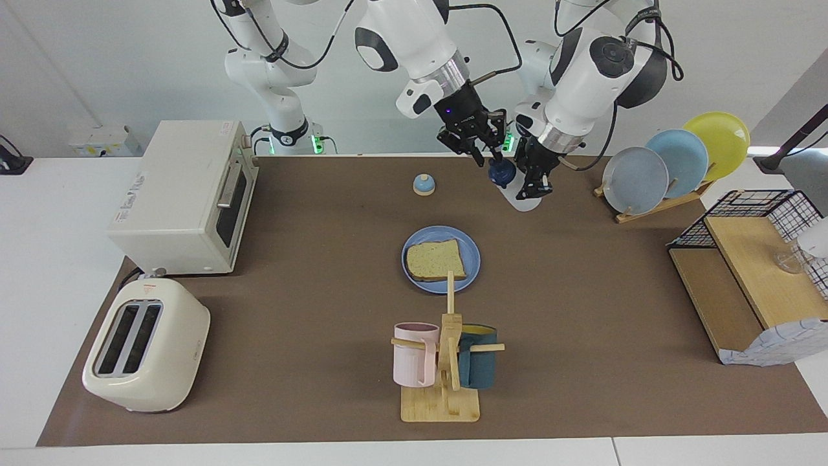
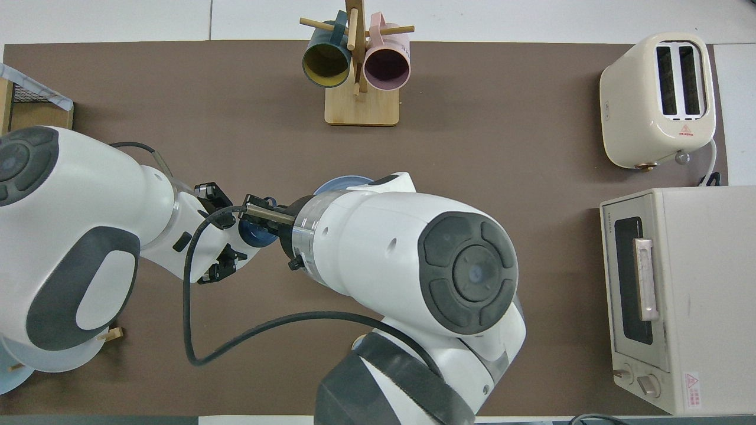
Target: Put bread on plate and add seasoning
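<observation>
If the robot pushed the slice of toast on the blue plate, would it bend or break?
The square tan toast slice lies flat on the round blue plate, keeping straight edges, so it is probably stiff rather than floppy. It looks thin, so likely light and would slide easily. A hard squeeze might crack or crumble its browned crust.

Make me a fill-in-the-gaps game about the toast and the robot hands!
1. The bread lies on the blue ____.
2. The left gripper is shut on the seasoning ____.
3. The right gripper is at the bottle's dark blue ____.
4. Two mugs hang on a wooden ____.

Missing words: plate; bottle; cap; stand
</observation>
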### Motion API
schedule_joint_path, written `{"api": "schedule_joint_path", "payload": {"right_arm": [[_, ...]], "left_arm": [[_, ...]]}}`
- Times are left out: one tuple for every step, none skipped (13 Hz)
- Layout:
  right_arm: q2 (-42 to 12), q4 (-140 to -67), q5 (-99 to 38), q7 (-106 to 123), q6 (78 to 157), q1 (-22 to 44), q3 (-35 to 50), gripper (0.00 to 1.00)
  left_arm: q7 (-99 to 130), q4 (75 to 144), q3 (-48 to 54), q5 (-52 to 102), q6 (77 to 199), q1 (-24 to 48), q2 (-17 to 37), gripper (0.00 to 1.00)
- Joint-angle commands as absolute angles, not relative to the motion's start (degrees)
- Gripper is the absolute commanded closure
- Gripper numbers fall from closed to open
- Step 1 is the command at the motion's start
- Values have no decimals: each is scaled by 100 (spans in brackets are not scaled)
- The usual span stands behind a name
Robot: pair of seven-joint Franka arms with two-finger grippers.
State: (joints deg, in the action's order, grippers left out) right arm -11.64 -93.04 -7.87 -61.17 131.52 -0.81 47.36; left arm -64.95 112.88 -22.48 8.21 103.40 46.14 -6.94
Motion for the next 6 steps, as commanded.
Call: {"api": "schedule_joint_path", "payload": {"right_arm": [[-1204, -9299, -677, -6311, 13219, -123, 4816, 67], [-1213, -9273, -677, -6311, 13193, -123, 4816, 71], [-1213, -9264, -677, -6311, 13184, -123, 4816, 77], [-1213, -9238, -677, -6319, 13166, -123, 4816, 89], [-1222, -9229, -677, -6363, 13175, -123, 4816, 100], [-1265, -9194, -685, -6485, 13175, -123, 4816, 100]], "left_arm": [[-6513, 11452, -2259, 729, 10345, 4667, -896, 100], [-6513, 11452, -2259, 729, 10336, 4667, -896, 100], [-6513, 11452, -2259, 729, 10345, 4667, -896, 100], [-6513, 11452, -2259, 729, 10345, 4667, -896, 100], [-6513, 11452, -2259, 729, 10336, 4667, -896, 100], [-6513, 11452, -2259, 729, 10345, 4658, -896, 100]]}}
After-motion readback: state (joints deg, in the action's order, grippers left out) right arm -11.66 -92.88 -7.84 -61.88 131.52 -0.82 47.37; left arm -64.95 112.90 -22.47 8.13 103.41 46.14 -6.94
